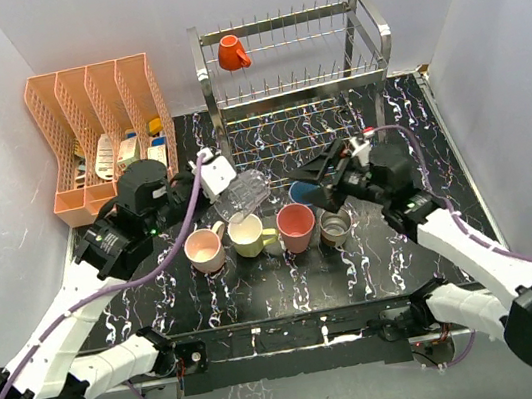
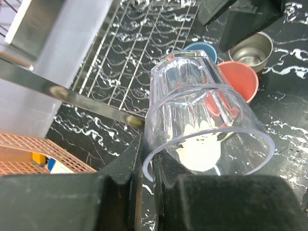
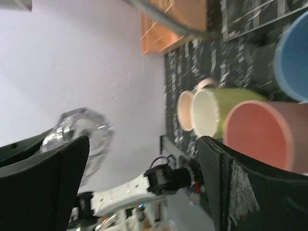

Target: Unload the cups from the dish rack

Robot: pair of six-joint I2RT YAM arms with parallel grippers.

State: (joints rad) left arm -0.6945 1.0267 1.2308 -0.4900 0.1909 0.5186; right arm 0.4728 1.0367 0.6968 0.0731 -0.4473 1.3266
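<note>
Near row on the table [image 1: 397, 260]: pale pink mug [image 1: 203, 251], yellow mug [image 1: 248, 234], salmon-red cup [image 1: 296, 226], steel cup [image 1: 335, 226], all unloaded. Light blue tumbler [image 1: 302, 192] is down just behind them. Left hand [image 2: 147, 166] is clamped on the rim of the clear glass [image 1: 243, 195], tilted above the table. Right hand [image 3: 143, 144] is wide open, empty. Remaining: small orange mug [image 1: 233, 54] on the top tier of the dish rack [image 1: 377, 35].

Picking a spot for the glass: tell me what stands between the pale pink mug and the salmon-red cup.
The yellow mug stands between the pale pink mug and the salmon-red cup, all in one row; the top view shows it.
</note>
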